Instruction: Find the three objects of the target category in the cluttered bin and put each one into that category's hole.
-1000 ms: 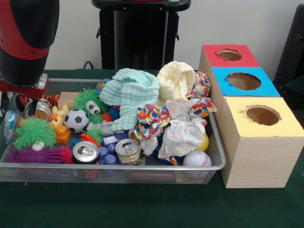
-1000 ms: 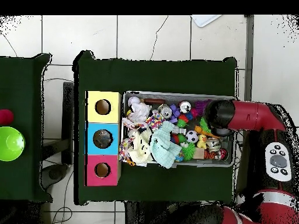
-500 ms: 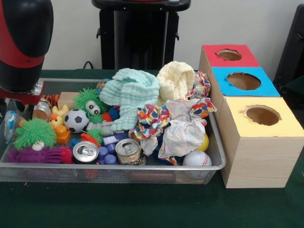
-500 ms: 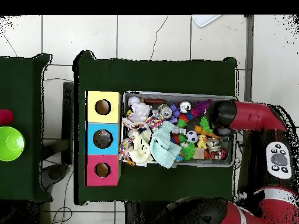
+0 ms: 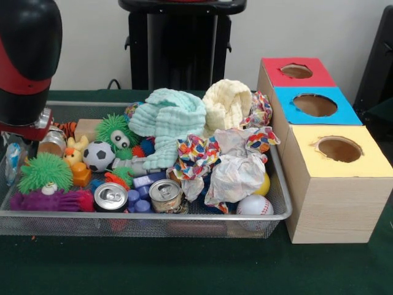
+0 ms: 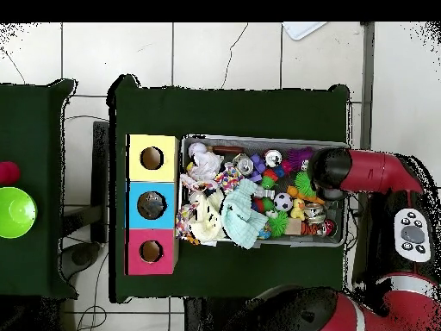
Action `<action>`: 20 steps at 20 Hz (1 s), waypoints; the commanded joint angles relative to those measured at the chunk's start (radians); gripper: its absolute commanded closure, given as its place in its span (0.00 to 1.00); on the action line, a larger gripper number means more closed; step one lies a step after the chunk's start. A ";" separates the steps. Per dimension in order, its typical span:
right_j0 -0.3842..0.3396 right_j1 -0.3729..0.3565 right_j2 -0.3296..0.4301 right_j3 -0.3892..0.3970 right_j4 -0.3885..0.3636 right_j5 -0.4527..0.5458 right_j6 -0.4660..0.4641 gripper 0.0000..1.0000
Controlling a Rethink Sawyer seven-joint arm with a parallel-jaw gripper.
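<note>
**Q:** Over the wire-mesh bin [image 5: 279, 212], where was the arm positioned?

**A:** The red and black arm [image 5: 24, 61] hung above the bin's end farthest from the 3-hole box [image 5: 331, 184]. In the overhead view the arm [image 6: 362, 171] covered that same end of the bin [image 6: 258, 140].

**Q:** What was the gripper's condition?

**A:** It was open. The arm's body hid most of the gripper in the overhead view.

**Q:** Where was a target bottle?

**A:** 1 crushed clear bottle with a blue label [image 5: 12, 161] stood at the bin's end wall, directly below the arm and just beside the green spiky ball [image 5: 44, 171]. No contact with the arm could be confirmed.

**Q:** What else lay in the bin?

**A:** 2 silver cans [image 5: 111, 197] [image 5: 166, 195] sat against the bin's near wall. A soccer ball [image 5: 98, 155] lay behind them, a mint cloth [image 5: 172, 123] and a cream cloth [image 5: 227, 104] were piled mid-bin, and a baseball [image 5: 254, 205] sat at the corner nearest the box.

**Q:** How was the box arranged?

**A:** It touched the bin's other end, with a yellow hole [image 5: 339, 149], a blue hole [image 5: 315, 104] and a red hole [image 5: 296, 70].
</note>
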 commanded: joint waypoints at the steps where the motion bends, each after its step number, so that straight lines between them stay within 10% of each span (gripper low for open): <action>1: -0.003 0.034 0.020 -0.014 -0.077 0.006 -0.123 0.00; 20: -0.018 0.054 0.000 0.019 -0.072 0.012 -0.096 0.00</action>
